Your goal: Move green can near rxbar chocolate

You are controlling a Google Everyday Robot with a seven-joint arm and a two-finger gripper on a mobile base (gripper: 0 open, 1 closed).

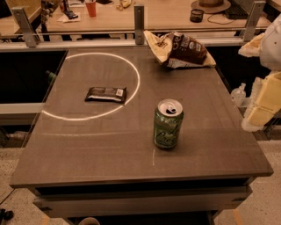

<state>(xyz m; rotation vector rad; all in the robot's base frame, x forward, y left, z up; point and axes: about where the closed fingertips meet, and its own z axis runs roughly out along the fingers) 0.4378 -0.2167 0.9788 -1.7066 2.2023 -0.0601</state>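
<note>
So the green can (167, 124) is standing upright a bit right of the middle of the frame, on the near half of the table (88, 149), silver top and pull tab facing up. Nothing is touching it. The rxbar (106, 94) lies flat up and to the left of it, inside the white ring (138, 81) drawn on the tabletop, with its right end close to the ring's line. Can and bar are clearly apart, and the can sits outside the ring.

The gripper (262, 105) is way over at the right edge of the frame, off the side of the table and about level with the rxbar, well away from the can. It's wide open, and it isn't holding either task item.

Other stuff: a crumpled snack bag (182, 50) at the table's far edge, upper middle of the frame, and a red cup (91, 8) on the desk behind, upper left.
</note>
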